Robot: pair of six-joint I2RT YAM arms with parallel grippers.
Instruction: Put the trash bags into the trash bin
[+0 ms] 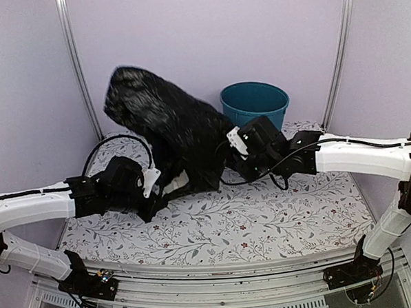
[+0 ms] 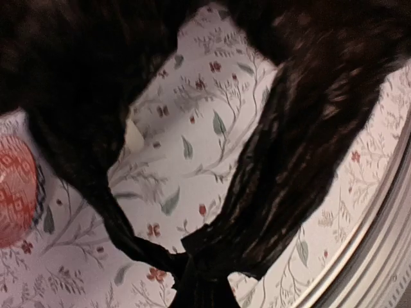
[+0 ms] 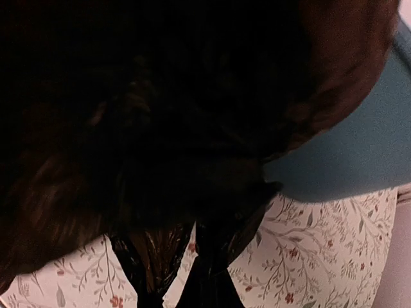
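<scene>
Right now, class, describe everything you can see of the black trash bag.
The black trash bag is thin, glossy, crinkled plastic, billowing high and blurred over the floral table, left of the teal bin, not in it. The left arm and right arm hold it; bunched folds hide their fingers.

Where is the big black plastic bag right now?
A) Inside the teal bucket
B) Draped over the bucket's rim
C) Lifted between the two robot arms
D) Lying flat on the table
C: the black trash bag rises above the table, bunched at the left gripper and right gripper, outside the teal bucket.
</scene>
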